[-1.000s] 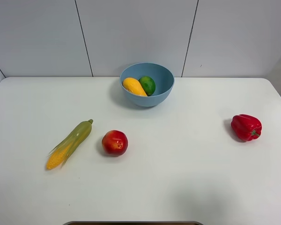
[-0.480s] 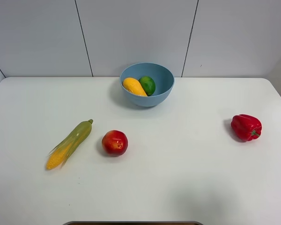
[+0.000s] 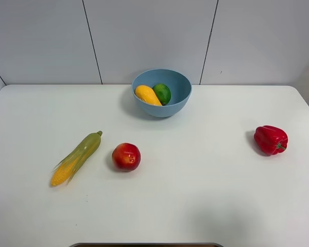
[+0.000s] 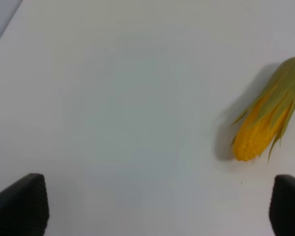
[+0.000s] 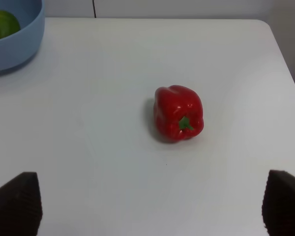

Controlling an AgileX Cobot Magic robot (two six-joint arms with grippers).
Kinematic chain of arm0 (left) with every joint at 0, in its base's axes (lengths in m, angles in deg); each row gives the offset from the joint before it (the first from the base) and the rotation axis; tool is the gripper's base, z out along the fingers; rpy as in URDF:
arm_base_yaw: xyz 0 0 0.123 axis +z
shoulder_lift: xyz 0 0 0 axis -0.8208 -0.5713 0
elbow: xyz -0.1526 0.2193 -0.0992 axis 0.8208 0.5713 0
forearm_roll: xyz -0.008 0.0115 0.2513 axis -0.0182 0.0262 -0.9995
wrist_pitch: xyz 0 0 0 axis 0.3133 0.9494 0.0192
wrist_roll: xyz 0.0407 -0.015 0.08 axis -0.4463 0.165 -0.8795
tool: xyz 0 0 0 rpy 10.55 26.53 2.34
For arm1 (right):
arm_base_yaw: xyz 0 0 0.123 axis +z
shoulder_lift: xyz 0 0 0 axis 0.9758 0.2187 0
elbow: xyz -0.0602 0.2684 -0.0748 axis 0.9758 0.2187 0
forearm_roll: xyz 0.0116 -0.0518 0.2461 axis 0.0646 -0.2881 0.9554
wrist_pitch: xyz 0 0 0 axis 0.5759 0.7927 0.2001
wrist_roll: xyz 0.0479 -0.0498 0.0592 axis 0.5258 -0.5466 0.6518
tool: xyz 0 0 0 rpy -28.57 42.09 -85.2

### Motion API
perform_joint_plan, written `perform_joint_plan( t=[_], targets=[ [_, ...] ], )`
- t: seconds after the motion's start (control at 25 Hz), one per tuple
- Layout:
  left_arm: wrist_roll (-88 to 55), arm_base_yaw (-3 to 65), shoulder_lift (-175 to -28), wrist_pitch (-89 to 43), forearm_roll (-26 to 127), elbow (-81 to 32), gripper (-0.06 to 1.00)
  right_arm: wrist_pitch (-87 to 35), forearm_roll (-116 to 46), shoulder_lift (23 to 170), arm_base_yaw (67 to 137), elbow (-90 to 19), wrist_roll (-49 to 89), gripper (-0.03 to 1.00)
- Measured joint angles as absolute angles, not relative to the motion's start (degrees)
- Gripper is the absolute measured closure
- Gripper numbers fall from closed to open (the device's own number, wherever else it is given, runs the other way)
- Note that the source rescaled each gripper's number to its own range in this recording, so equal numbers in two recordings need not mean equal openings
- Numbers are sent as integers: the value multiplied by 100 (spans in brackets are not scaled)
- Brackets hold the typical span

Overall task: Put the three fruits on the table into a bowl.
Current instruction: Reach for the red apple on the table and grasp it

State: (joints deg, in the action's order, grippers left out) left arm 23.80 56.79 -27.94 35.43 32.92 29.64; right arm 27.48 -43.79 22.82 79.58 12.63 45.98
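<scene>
Hands both wide and empty: the left hand (image 4: pixel 152 206) shows only its two dark fingertips far apart over bare bench (image 3: pixel 195 195), with nothing between them, and the right hand (image 5: pixel 150 204) is the same. Neither hand appears in the high view, so both sit back from the working area. Nearest the left hand is the corn cob (image 4: pixel 265 118), its yellow kernel end towards the camera and the husk running away; it is not a target. Nearest the right hand is the red bell pepper (image 5: pixel 178 114), lying alone on the right side of the bench, also not a target. Mango (image 3: pixel 147 95) and lime (image 3: pixel 162 93) already lie side by side, touching, inside the light-blue bowl (image 3: pixel 167 110) at the back centre of the bench. One fruit is left out: the apple (image 3: pixel 126 156), on the left half of the bench just beside the corn cob but apart from it, well in front of the bowl and a little to its left. It is not in the left wrist view. Judgement: the left arm is the nearer one and the pepper side has no work left; the apple is round, so approach angle matters little, but the cob lies close on its outer side and a wide hand could nudge it.
</scene>
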Motion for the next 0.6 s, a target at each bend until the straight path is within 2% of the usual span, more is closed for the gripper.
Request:
perform_joint_plan(
  t=[0.36,0.6],
  targets=[
    [2102,5679,-2830,3539,3276,2964,-6,2748,-4379,2282,7958,1263,4598,-3],
    [1321,5679,-3956,3486,3276,2340,-6,2748,-4379,2282,7958,1263,4598,-3]
  ],
)
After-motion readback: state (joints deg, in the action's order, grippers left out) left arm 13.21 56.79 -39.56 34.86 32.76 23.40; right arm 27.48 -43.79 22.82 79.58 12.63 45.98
